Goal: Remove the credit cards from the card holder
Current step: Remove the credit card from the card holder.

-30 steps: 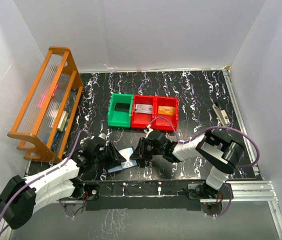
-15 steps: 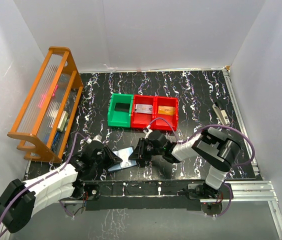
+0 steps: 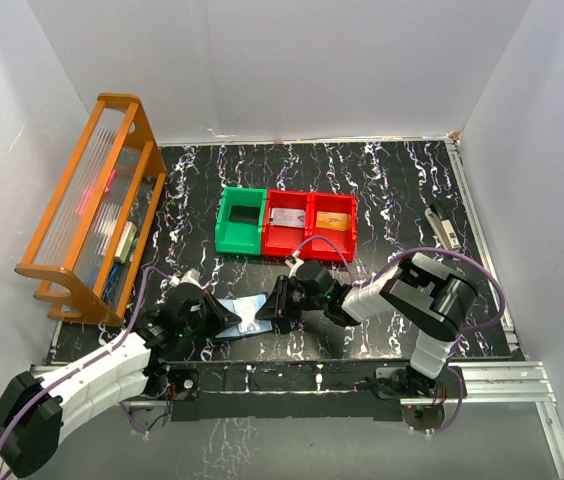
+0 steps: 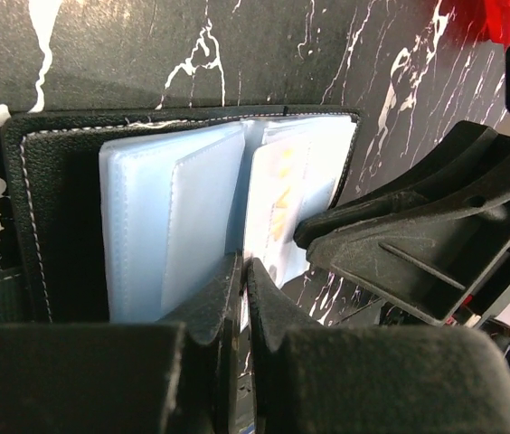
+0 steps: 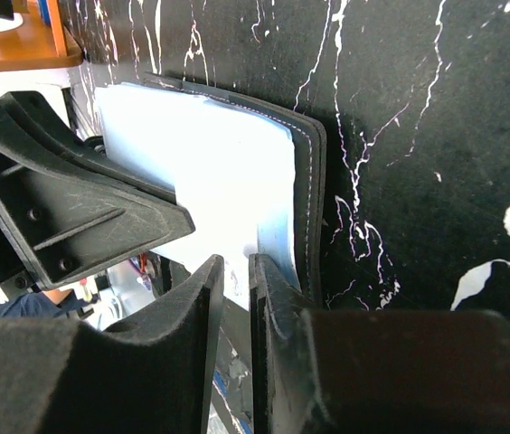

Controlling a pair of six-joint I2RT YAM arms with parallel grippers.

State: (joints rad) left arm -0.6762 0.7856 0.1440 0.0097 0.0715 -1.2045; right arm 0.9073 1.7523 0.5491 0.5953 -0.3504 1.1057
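Near the bench's near edge, the open card holder lies between the arms, left tool pinched shut on its middle, right tool clamped narrowly on its outer flap, likely bracing it for card removal.

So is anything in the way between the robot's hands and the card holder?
No, nothing visible is in the way. Both hands are right on the card holder: the left hand pinches it near the middle fold, and the right hand pinches its right edge.
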